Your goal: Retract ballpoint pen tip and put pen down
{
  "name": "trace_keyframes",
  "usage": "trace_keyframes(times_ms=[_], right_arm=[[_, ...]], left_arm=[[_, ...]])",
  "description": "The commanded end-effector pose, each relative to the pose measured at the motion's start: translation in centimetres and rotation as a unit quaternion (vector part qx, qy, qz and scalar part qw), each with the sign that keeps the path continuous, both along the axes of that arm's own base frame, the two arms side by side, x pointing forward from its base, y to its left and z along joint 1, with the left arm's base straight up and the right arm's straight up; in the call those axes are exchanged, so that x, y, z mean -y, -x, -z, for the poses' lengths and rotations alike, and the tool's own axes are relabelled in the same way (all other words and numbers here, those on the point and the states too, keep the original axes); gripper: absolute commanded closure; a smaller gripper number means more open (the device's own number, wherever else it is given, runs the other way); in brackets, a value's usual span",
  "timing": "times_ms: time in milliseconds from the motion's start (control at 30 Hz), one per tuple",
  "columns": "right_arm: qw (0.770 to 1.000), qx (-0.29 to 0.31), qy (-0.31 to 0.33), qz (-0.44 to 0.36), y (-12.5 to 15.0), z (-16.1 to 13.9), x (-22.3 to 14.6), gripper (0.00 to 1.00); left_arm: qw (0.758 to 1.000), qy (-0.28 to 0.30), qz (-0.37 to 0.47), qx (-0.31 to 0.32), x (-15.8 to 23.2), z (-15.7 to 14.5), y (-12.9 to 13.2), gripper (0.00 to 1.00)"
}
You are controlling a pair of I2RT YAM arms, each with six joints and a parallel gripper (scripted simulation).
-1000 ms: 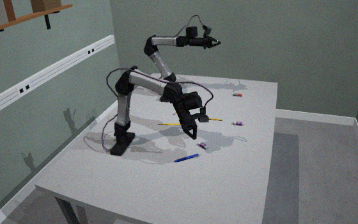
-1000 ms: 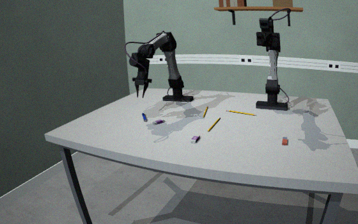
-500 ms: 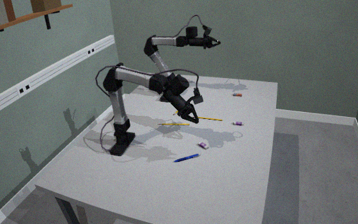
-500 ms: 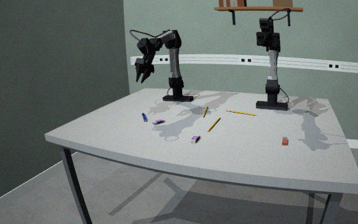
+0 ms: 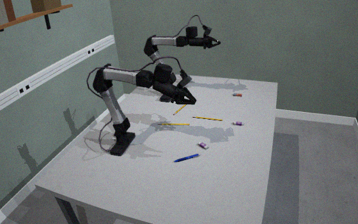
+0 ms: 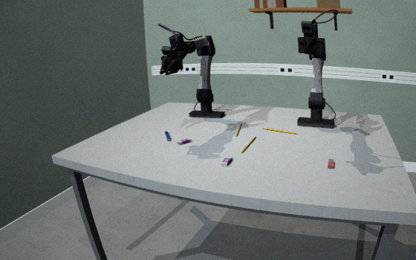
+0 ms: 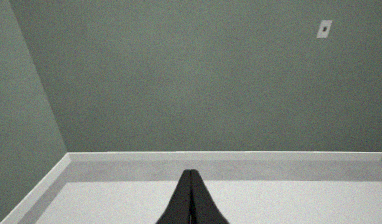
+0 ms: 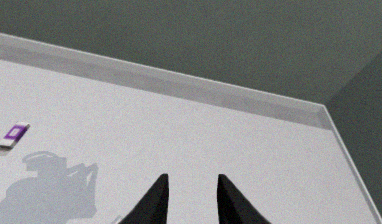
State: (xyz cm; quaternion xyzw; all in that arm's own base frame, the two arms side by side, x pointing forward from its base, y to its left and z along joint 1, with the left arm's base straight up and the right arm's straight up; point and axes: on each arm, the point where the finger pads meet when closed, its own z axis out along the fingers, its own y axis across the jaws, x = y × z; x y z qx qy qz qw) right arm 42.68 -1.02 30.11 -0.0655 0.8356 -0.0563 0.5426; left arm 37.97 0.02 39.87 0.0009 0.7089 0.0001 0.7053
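Note:
A blue ballpoint pen (image 5: 186,158) (image 6: 168,136) lies flat on the table, beside a purple-and-white eraser (image 5: 202,145) (image 6: 184,141). Its tapered end points toward the arms' side of the table. Whether the writing tip is out is too small to tell. My right gripper (image 5: 195,102) (image 6: 166,73) (image 8: 193,183) is raised well above the table, away from the pen, with its fingers partly open and nothing between them. My left gripper (image 5: 219,41) (image 7: 190,178) is shut and empty, high above the table at the other arm. The pen shows in neither wrist view.
Three yellow pencils (image 5: 207,118) (image 5: 178,124) (image 5: 179,109) lie on the table (image 5: 140,192) (image 6: 125,167) near its middle. A second purple-and-white eraser (image 5: 238,123) (image 6: 227,161) (image 8: 14,134) and a red-and-grey eraser (image 5: 237,95) (image 6: 330,163) lie toward the edge opposite the arms.

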Motion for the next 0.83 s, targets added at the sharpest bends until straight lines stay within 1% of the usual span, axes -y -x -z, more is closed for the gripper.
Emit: trace_keyframes(times_ms=[0, 233, 333, 400, 533, 600, 633, 667, 733, 800], right_arm=[[0.995, 0.093, -0.034, 0.003, 0.9, -4.7, -0.7, 0.73], [0.979, 0.186, -0.078, 0.005, 3.4, -9.1, -1.2, 0.73], [0.978, 0.192, -0.084, 0.005, 3.4, -9.2, -1.3, 0.73], [0.972, 0.218, -0.093, 0.004, 4.5, -10.5, -1.3, 0.73], [0.969, 0.225, -0.099, 0.002, 5.2, -10.7, -1.5, 0.73], [0.973, 0.211, -0.091, 0.004, 4.7, -10.0, -1.3, 0.73], [0.967, 0.24, -0.083, 0.0, 5.7, -12.5, -1.3, 0.73], [0.966, 0.245, -0.081, 0.002, 5.8, -13.0, -1.0, 0.73], [0.966, 0.244, -0.081, 0.002, 5.7, -12.9, -1.0, 0.73], [0.969, 0.234, -0.082, 0.003, 5.2, -12.1, -1.0, 0.73]], left_arm=[[1.0, 0.001, 0.009, -0.012, 0.4, 1.1, 0.0, 0.99], [1.0, 0.001, 0.009, -0.012, 0.4, 1.1, 0.0, 0.99], [1.0, 0.001, 0.009, -0.012, 0.4, 1.1, 0.0, 0.99], [1.0, 0.001, 0.009, -0.012, 0.4, 1.1, 0.0, 0.99], [1.0, 0.001, 0.009, -0.012, 0.4, 1.1, 0.0, 0.99], [1.0, 0.001, 0.009, -0.012, 0.4, 1.1, 0.0, 0.99], [1.0, 0.001, 0.009, -0.012, 0.4, 1.1, 0.0, 0.99], [1.0, 0.001, 0.009, -0.012, 0.4, 1.1, 0.0, 0.99], [1.0, 0.001, 0.009, -0.012, 0.4, 1.1, 0.0, 0.99], [1.0, 0.001, 0.009, -0.012, 0.4, 1.1, 0.0, 0.99]])
